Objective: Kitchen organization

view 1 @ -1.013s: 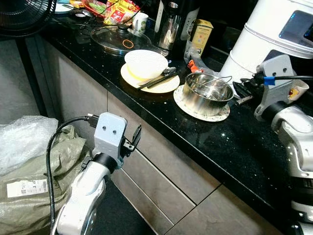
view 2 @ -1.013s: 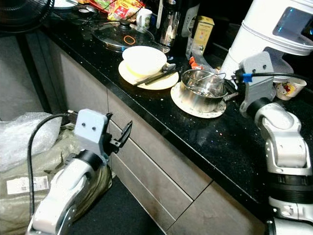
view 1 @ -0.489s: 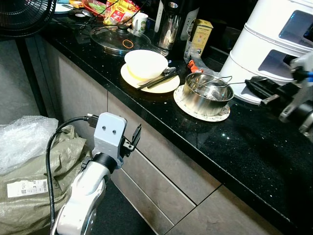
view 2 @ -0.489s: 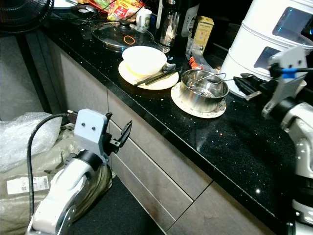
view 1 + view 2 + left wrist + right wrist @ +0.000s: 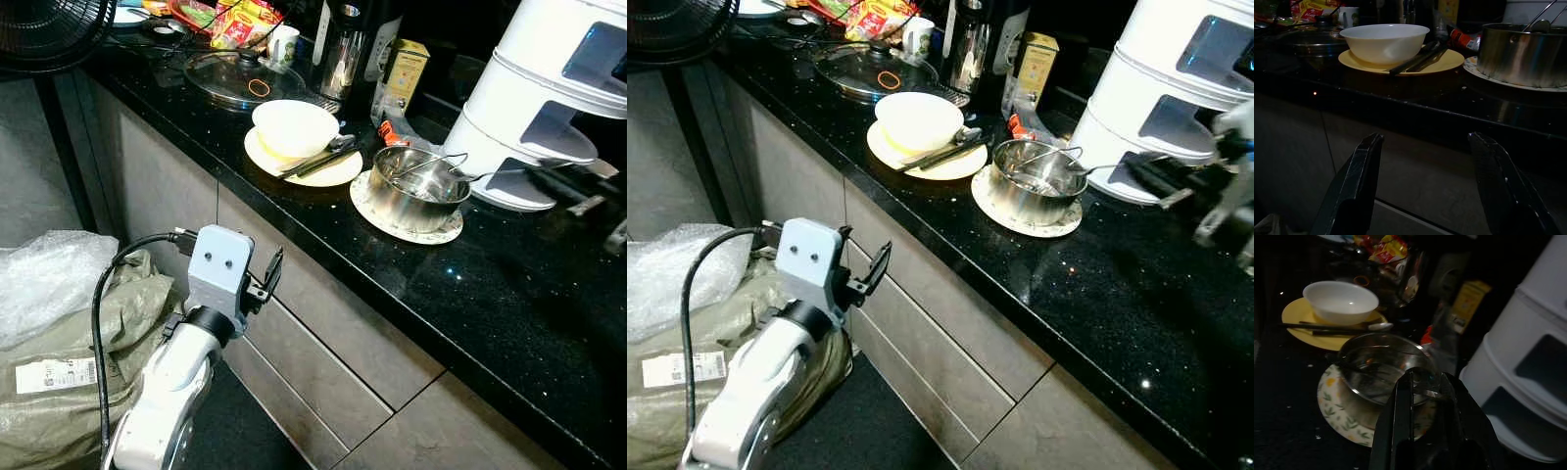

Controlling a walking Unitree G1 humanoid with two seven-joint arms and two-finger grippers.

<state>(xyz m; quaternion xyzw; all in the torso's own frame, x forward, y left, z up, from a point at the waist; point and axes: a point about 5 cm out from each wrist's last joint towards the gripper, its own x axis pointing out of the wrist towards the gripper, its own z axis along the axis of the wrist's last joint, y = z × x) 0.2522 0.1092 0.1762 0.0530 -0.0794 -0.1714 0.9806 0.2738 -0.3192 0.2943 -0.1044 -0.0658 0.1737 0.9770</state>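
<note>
At the counter's right edge, blurred right gripper clamps a spoon handle

a home kitchen: a black speckled stone counter runs from 10 o'clock to 4 o'clock above grey drawer fronts. on it at 12 o'clock sit a glass pot lid, a white bowl on a yellow plate with chopsticks, a steel pot on a patterned plate, and snack packets; a white tiered appliance stands at 2 o'clock
</note>
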